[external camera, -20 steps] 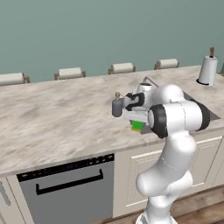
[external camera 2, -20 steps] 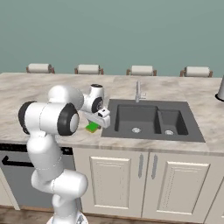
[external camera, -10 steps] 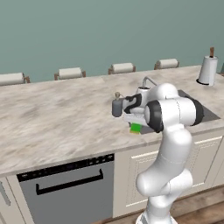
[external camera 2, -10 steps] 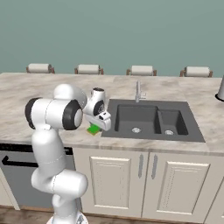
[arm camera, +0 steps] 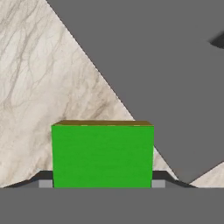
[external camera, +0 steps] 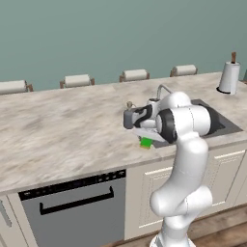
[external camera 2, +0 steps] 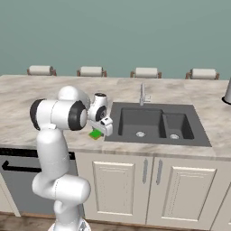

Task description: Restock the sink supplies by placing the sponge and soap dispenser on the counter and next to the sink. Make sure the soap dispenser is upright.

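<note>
Change since earlier frames: arm folded more tightly over the counter edge, its upper links drawn nearer the sink; sponge moved slightly with the gripper, soap dispenser in the same place.
Gripper [arm camera: 102,186]: fingers close against both sides of the sponge [arm camera: 102,155], which fills the gap between them; in the right base view the hand [external camera 2: 103,127] hangs low over the counter's front strip.
Sponge: bright green, yellowish upper edge; seen at the counter's front edge just left of the sink in both base views [external camera: 146,143] [external camera 2: 95,134]; whether it rests on the stone or is lifted cannot be told.
Soap dispenser [external camera: 129,117]: grey-blue, upright, pump on top; on the counter [external camera: 62,130] just left of the arm's wrist, near the sink's left rim.
Sink [external camera 2: 155,124]: dark double basin, silver faucet [external camera 2: 142,94] behind it.
Paper-towel roll [external camera: 228,76]: upright, far right of the counter.
Dishwasher [external camera: 77,207]: below the counter, left of the arm.
</note>
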You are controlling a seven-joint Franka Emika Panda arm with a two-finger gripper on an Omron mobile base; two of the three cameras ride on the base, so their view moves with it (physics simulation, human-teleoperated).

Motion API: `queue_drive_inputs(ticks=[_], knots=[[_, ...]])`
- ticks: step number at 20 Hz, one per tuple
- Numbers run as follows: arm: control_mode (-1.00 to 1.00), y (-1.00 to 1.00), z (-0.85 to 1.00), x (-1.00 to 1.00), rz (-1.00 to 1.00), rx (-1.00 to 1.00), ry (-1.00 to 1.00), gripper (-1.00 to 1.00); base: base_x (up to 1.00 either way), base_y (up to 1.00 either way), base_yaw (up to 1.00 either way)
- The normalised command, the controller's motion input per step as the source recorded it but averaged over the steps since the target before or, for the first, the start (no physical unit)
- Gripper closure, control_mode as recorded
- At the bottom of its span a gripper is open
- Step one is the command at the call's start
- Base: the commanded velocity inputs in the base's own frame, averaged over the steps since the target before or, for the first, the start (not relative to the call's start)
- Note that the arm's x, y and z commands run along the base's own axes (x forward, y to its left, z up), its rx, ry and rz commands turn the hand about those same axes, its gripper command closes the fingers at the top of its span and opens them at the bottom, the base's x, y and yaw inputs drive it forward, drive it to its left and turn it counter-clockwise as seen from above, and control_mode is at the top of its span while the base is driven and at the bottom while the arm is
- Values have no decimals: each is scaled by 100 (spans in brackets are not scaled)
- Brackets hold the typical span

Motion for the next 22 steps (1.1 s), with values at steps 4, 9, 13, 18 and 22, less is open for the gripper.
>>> queue_drive_inputs(ticks=[4,9,13,18,22], knots=[[-100,15,-11,33,-6,0,0,-100,0,0,0],[-100,0,-5,18,-3,0,0,-100,0,0,0],[-100,0,-3,8,-3,0,0,-100,0,0,0],[-100,0,0,0,-4,0,0,-100,0,0,0],[-100,-1,19,-24,-5,1,-3,-100,0,0,0]])
